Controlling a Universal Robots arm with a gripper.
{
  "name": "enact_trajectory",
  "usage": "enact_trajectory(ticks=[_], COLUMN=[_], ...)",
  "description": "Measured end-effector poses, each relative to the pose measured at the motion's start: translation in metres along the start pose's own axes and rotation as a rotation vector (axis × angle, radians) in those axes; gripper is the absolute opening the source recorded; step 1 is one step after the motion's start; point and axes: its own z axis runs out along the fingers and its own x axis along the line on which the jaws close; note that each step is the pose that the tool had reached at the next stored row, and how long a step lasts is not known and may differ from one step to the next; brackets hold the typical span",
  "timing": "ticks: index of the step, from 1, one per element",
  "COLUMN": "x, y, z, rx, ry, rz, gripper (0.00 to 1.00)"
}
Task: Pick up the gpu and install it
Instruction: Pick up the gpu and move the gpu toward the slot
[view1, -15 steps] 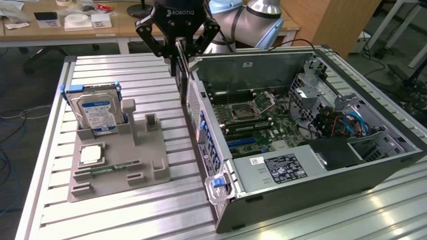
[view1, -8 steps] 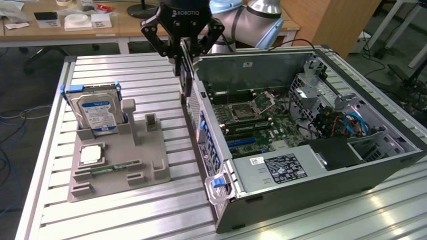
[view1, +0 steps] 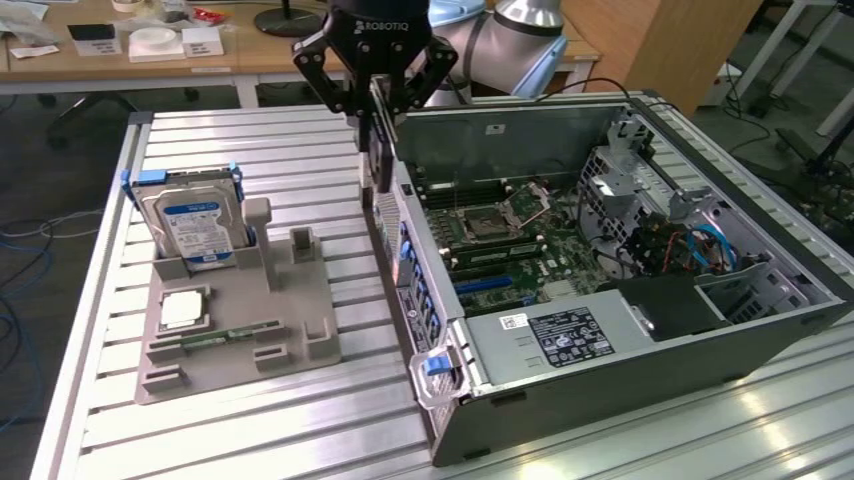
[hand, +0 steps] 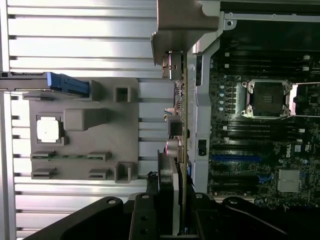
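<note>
White ROBOTIQ lettering marks the gripper (view1: 378, 102), which is clamped on the gpu (view1: 382, 150). The gpu is a thin dark card hanging edge-on, with a metal end bracket, above the open computer case's (view1: 747, 330) side wall.

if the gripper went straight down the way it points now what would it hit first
The gpu in the gripper would likely touch first, on the computer case's rear wall or the table just beside it; depth is unclear.
</note>
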Motion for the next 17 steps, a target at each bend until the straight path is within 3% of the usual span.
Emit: enact_trajectory(ticks=[17], x=[-0.016], y=[0.0], z=[0.0], rx=[0.0], ry=[-0.0001], rz=[0.008], gripper=[0.28])
